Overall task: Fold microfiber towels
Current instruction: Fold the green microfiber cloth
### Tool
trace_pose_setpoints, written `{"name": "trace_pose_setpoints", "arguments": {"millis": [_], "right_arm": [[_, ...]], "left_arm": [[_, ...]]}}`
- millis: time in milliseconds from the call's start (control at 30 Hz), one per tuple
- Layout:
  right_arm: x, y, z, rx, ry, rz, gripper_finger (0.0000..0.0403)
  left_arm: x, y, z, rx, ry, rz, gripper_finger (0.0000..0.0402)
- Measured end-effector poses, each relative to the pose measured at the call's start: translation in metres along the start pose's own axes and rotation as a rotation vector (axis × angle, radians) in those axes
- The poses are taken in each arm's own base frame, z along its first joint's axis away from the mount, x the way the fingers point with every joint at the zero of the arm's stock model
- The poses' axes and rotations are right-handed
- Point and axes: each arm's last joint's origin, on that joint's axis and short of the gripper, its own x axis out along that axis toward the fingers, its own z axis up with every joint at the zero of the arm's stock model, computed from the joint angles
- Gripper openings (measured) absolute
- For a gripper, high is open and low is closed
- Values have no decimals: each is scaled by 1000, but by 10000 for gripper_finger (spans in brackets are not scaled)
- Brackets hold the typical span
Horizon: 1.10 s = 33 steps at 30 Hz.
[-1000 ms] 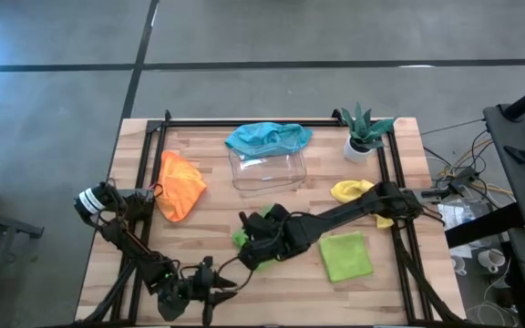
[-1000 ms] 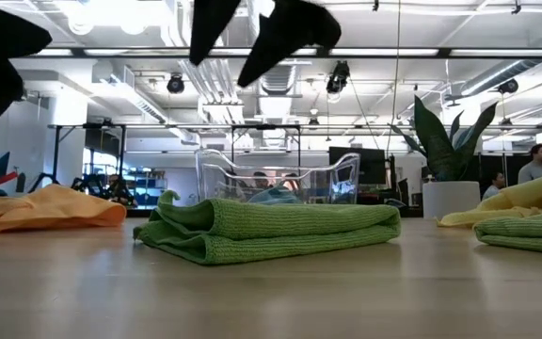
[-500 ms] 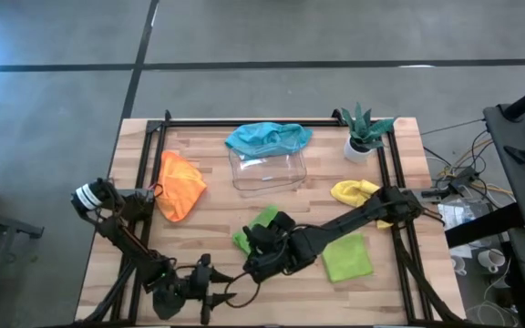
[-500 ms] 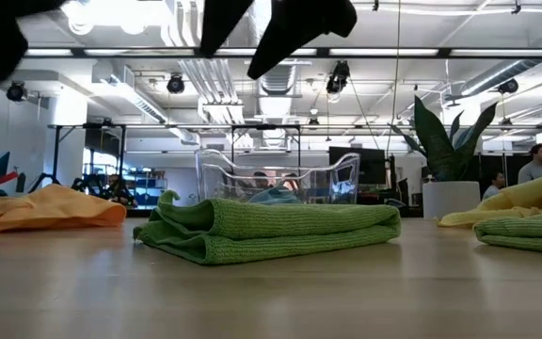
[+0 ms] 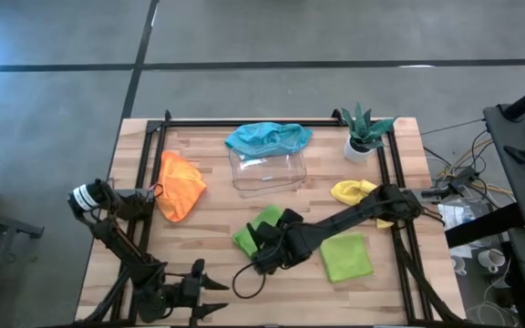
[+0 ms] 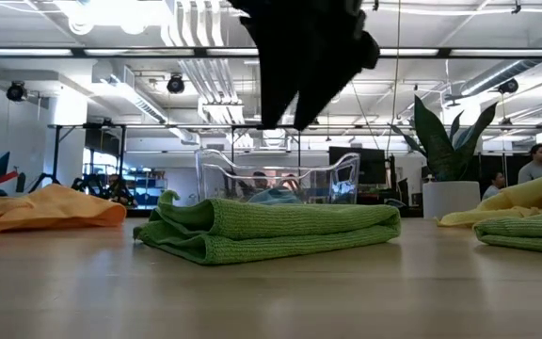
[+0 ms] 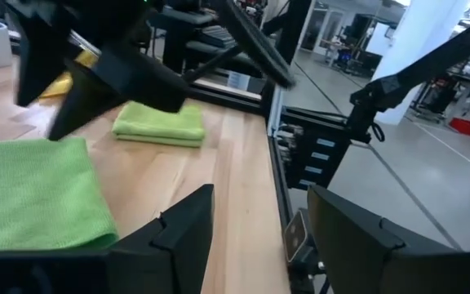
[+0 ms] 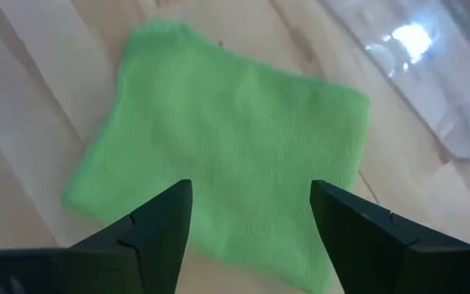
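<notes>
A folded lime green towel (image 5: 255, 228) lies flat on the table's middle near part, also in the low view (image 6: 271, 229) and the right wrist view (image 8: 235, 139). My right gripper (image 8: 251, 220) hangs open above it, fingers pointing down, clear of the cloth (image 6: 309, 56). My left gripper (image 7: 259, 237) stands open at the near left edge (image 5: 199, 296), holding nothing. A second folded green towel (image 5: 346, 257) lies to the right. The orange towel (image 5: 180, 185), the yellow towel (image 5: 354, 191) and the teal towel (image 5: 267, 137) lie crumpled, the teal one draped on the tray's far rim.
The clear plastic tray (image 5: 267, 171) stands at the far middle. A potted plant (image 5: 365, 132) is at the far right. Black frame rails (image 5: 144, 182) run along the left and right table edges. Bare wood (image 5: 208, 241) shows between the orange towel and the green one.
My right gripper has come down toward the middle green towel and shifted slightly toward the near edge, uncovering the towel's far part in the high view. My left gripper has drawn back toward the near left corner and risen out of the low view. The towels have not moved.
</notes>
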Motion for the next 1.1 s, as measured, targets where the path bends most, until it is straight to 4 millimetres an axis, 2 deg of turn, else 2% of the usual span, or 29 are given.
{"name": "trace_pose_setpoints", "arguments": {"millis": [167,333,533,633,767,967,1100], "right_arm": [[11,-4,-6,-42,48,-13,241],[11,-6,1,-134,21,8,216],[1,-15,6,-227,-76,68,125],[2,-29,3,-230,-107,71,75],[-1,-50,-4,-194,-231,84,19],[-11,-70,-16,-169,-481,220,9],[-9,-73,-19,-194,-569,357,9]], "left_arm": [[0,0,0,4,2,2,183],[0,2,-2,49,14,9,183],[8,8,-1,64,9,50,183],[11,11,0,75,-14,107,183],[12,16,1,140,-48,200,183],[14,15,2,142,-35,175,183],[20,9,12,103,-41,147,183]]}}
